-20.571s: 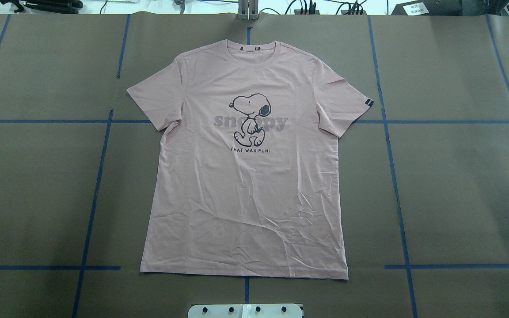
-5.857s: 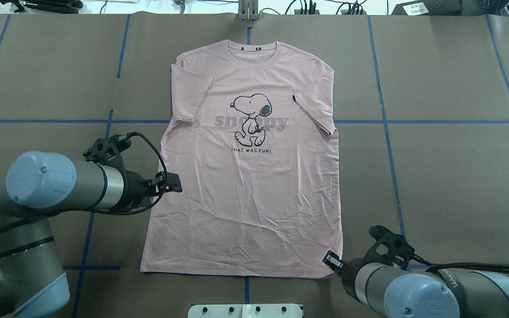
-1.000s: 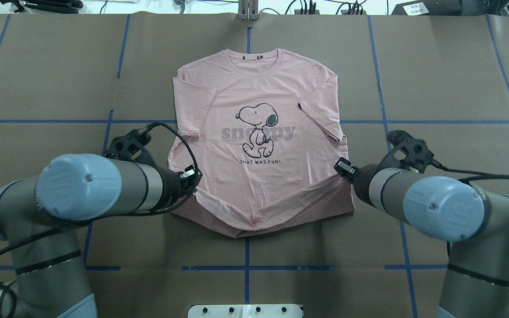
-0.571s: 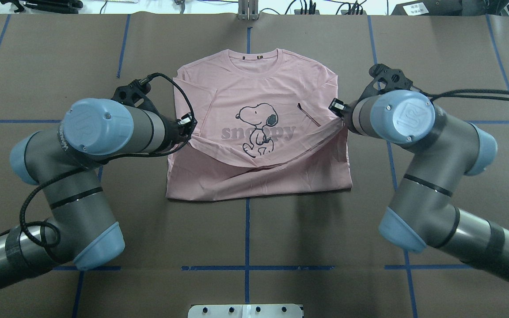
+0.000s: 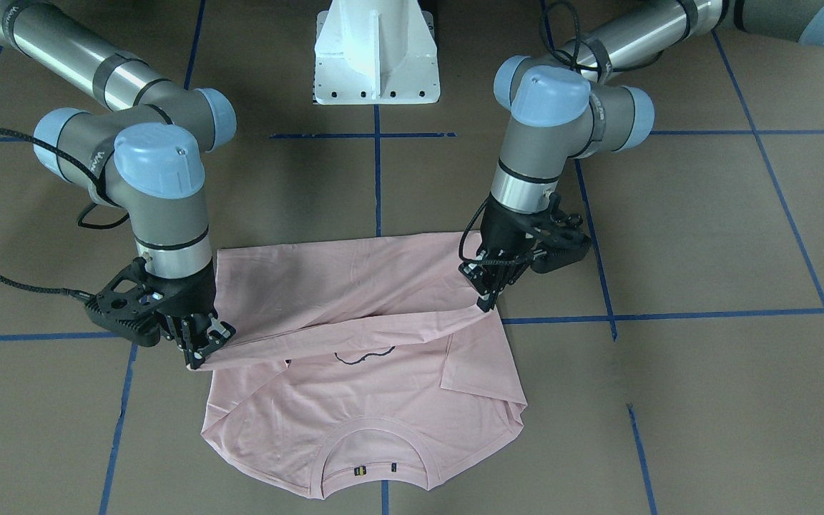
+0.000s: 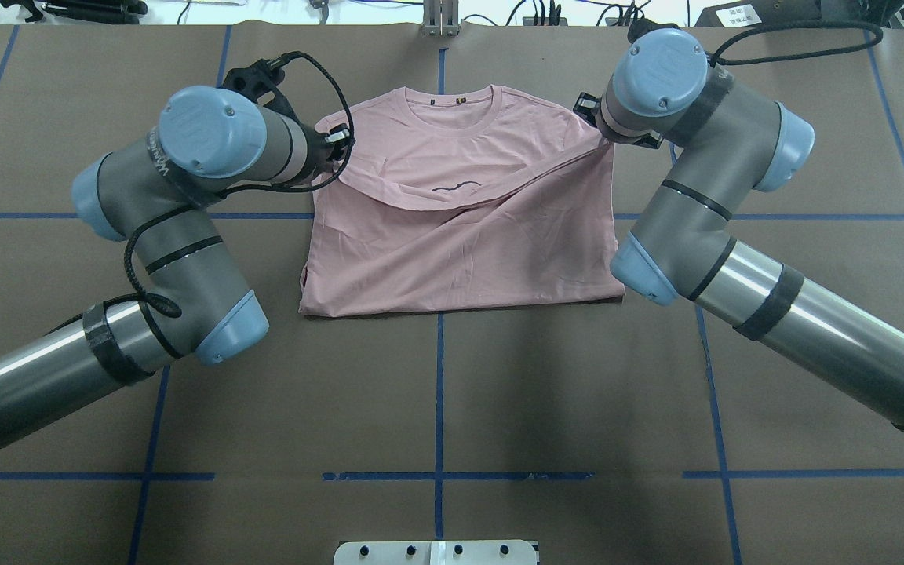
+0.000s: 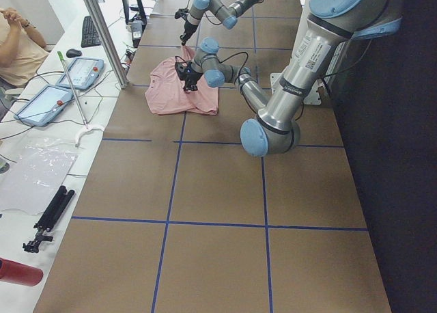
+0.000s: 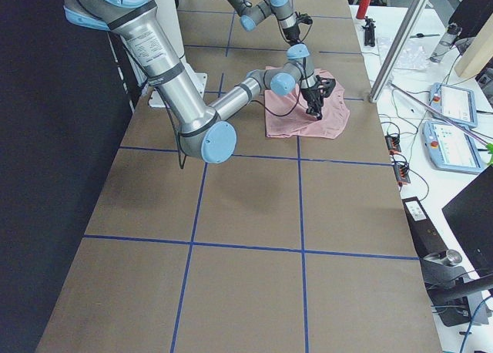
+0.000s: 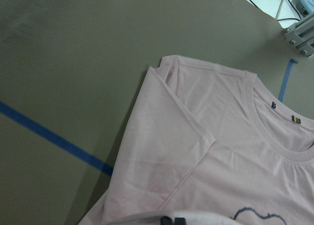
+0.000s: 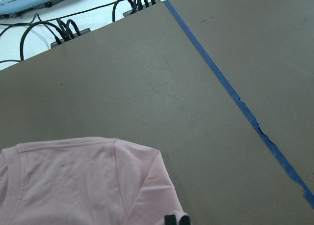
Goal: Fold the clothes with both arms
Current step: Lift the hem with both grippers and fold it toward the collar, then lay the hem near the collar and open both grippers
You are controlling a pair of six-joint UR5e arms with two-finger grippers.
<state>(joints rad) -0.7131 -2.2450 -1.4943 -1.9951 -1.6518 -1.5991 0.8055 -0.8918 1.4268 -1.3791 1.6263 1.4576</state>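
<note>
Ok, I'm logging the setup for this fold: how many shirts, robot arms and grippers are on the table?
shirt: 1
robot arms: 2 (left arm, right arm)
grippers: 2 (left gripper, right gripper)
total: 5

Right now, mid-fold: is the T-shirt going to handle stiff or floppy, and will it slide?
Likely floppy: the T-shirt hem droops in a curve between the left gripper and right gripper. Probably light: two corner pinches lift it. Could drag or bunch: wrinkles show in the folded layer.

T-shirt (image 6: 460, 251) lies on the table (image 6: 436, 408) between the left gripper (image 5: 486, 305) and right gripper (image 5: 194, 360)
</note>
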